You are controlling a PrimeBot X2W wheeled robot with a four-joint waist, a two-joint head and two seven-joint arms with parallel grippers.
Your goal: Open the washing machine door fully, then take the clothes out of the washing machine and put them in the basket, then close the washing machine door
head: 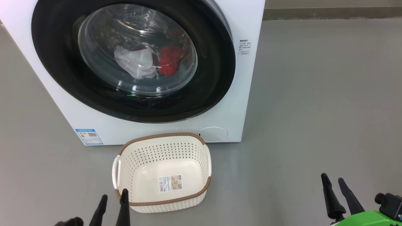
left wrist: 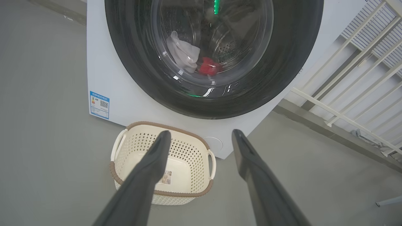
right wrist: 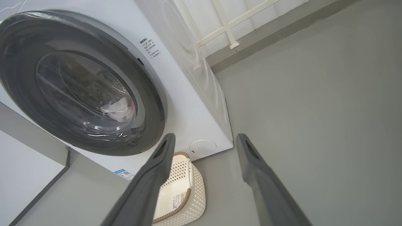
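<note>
The white washing machine [head: 248,81] stands ahead on the floor with its round black-rimmed door [head: 213,78] closed flat against the front. Through the glass bowl I see the clothes: a white cloth [head: 136,62] and a red piece [head: 169,59] lying in the drum. The cream basket [head: 163,157] with a brown rim sits on the floor just before the machine, holding nothing but its sticker. My left gripper [head: 114,197] is open at the basket's near left corner. My right gripper [head: 332,180] is open well to the right, over bare floor.
Grey floor [head: 314,110] stretches wide to the right of the machine. A white railing [left wrist: 355,94] and a low grey kerb run behind the machine on that side. A blue label [head: 89,136] marks the machine's lower left front.
</note>
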